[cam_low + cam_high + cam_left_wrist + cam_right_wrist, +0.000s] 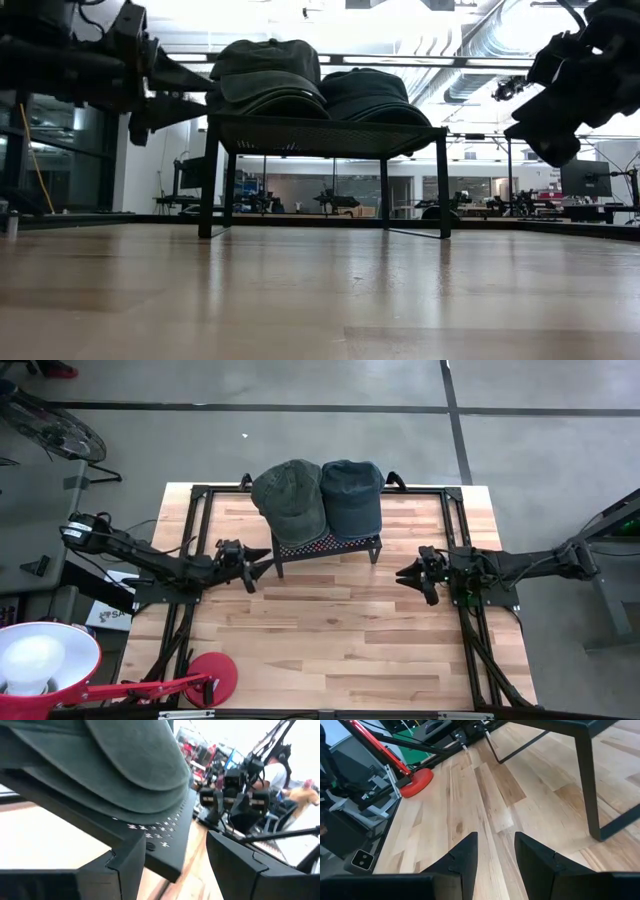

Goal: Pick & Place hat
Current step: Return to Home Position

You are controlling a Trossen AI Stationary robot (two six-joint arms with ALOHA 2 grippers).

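As left gripper (258,568), right gripper (408,578) gape, one green-cap stack (288,498), one blue-cap stack (352,495).

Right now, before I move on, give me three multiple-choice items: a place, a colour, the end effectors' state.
1. Relative to the shelf, the dark green caps and dark blue caps lie: A underneath; B on top; C beside.
2. The stack nearer the left arm is: A dark green; B dark blue; C red.
3. The left end effector and right end effector are: A both shut on caps; B one shut on a cap; C both open, empty.
Answers: B, both stacks sit atop the shelf; A, green lies on the left arm's side; C, both wrist views show parted fingers gripping nothing.
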